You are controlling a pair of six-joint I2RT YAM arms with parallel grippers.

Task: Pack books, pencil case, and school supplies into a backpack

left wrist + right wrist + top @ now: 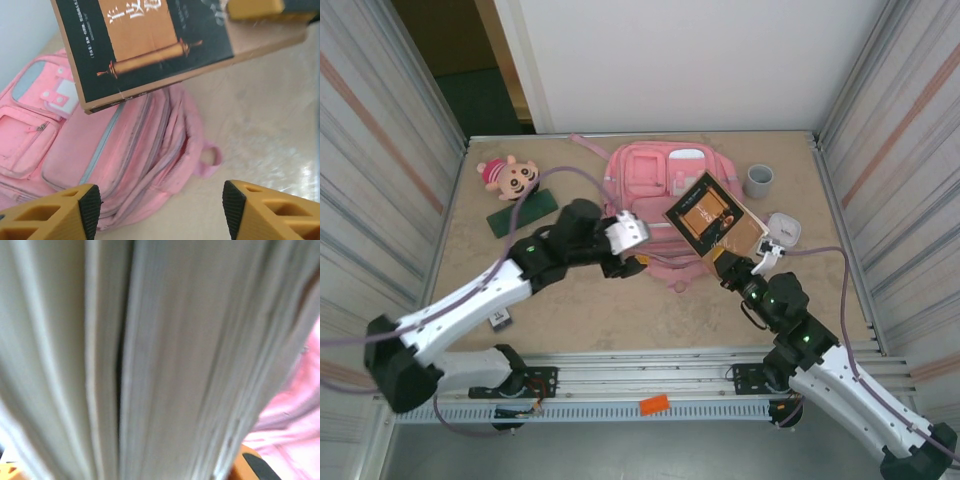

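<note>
The pink backpack [655, 195] lies flat mid-table, its zipped top facing the arms. My right gripper [728, 258] is shut on the lower corner of the dark brown and tan book [712, 218], holding it tilted in the air over the backpack's right side. The right wrist view looks close onto the book's pale page edges [160, 360], with one yellow finger [252, 465] beside them. My left gripper [160, 210] is open and empty, hovering over the backpack's near edge [125, 160], left of the book [150, 45]. The dark green pencil case [522, 214] lies left of the backpack. A small black-and-white card [501, 320] lies by the left arm.
A plush doll [500, 175] sits at the back left. A grey cup [758, 180] stands right of the backpack, and a small white object [783, 228] lies just right of the book. Corrugated walls close in both sides of the table.
</note>
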